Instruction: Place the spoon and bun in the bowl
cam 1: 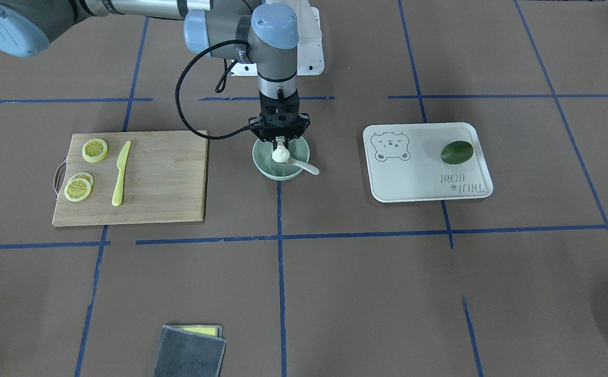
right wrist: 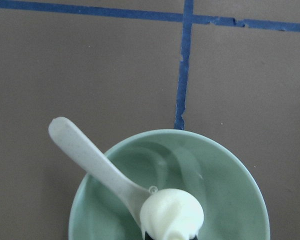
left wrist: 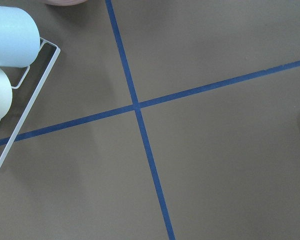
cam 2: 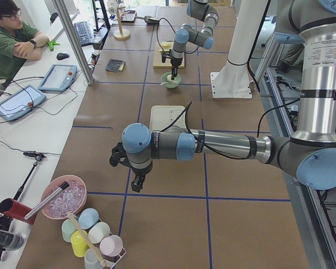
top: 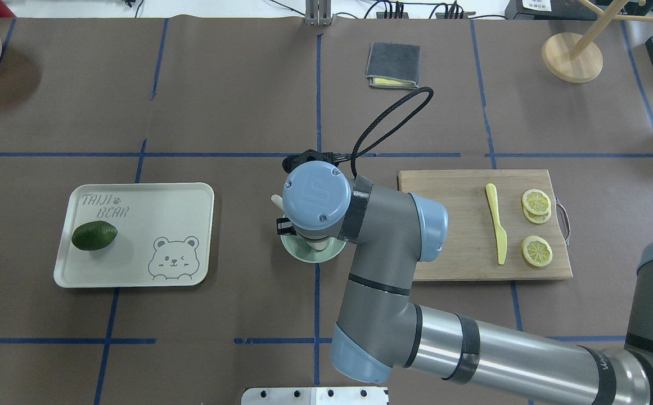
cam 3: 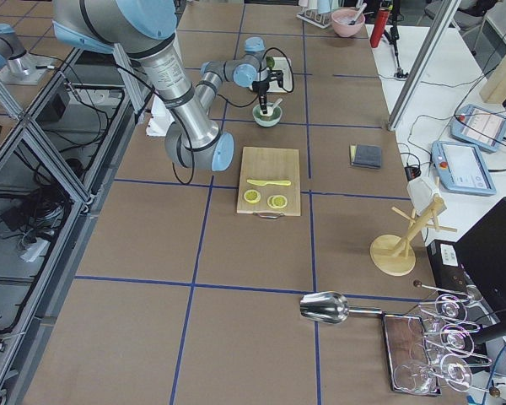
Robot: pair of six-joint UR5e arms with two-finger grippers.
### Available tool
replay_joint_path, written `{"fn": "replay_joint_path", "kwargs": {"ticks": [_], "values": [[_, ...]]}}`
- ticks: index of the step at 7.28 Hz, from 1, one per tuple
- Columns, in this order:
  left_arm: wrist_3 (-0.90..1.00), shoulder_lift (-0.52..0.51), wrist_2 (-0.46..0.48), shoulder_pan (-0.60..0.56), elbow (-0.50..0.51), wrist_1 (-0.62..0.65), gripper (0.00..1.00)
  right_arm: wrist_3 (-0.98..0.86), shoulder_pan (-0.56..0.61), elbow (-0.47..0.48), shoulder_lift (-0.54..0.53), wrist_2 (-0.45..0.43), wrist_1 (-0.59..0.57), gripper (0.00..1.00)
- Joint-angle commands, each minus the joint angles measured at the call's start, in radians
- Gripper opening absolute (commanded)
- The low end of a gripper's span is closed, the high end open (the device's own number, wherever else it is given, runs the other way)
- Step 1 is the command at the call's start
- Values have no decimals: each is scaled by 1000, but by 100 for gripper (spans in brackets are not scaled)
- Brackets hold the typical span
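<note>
Two of the task's things are at the bowl (cam 1: 262,166), which sits near the middle of the table (cam 1: 335,293) on a blue tape line.

The spoon (cam 1: 299,166) lies tilted in it. Its scoop is down inside and its handle rests on the rim with the end outside. The long axis runs from the bowl's middle out toward the robot's left and away from the robot. In the right wrist view the handle (right wrist: 85,155) slants to the upper left and the scoop end goes under the bun (right wrist: 171,214).

The bun (cam 1: 280,154) is upright, pleated tip up, over the bowl's middle and within its rim. Whether it touches the bottom I cannot tell.

The right gripper (cam 1: 281,142) hangs straight down over the bowl, its fingers opening at the bun's top.

The left gripper (cam 2: 139,186) hangs well apart from the bowl, toward the table's left end. Only the left side view shows it, so I cannot tell whether its fingers are apart or together. Its wrist camera sees mostly brown table and crossing tape.

On the robot's left of the bowl is a tray (cam 1: 419,178) with a green fruit (cam 1: 456,152) on it. On its right is a board (cam 1: 167,178) with a knife (cam 1: 121,173) and lemon slices (cam 1: 95,150).
</note>
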Motion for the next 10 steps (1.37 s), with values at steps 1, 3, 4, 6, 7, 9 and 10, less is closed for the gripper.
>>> {"fn": "replay_joint_path", "kwargs": {"ticks": [1, 3, 4, 6, 7, 9, 10], "values": [[0, 1, 0, 0, 1, 0, 100, -3, -3, -3, 0, -12, 1, 100], [0, -1, 0, 0, 1, 0, 100, -9, -3, 8, 2, -11, 1, 100], [0, -1, 0, 0, -1, 0, 100, -13, 3, 35, 2, -6, -2, 100], [0, 3, 0, 0, 2, 0, 100, -56, 99, 121, -13, 85, -74, 100], [5, 4, 1, 0, 1, -2, 100, -161, 188, 161, -50, 157, -86, 100], [5, 6, 5, 0, 4, -2, 100, -472, 439, 219, -200, 369, -85, 100], [5, 7, 24, -3, 5, 0, 100, -673, 570, 218, -284, 449, -85, 100]]}}
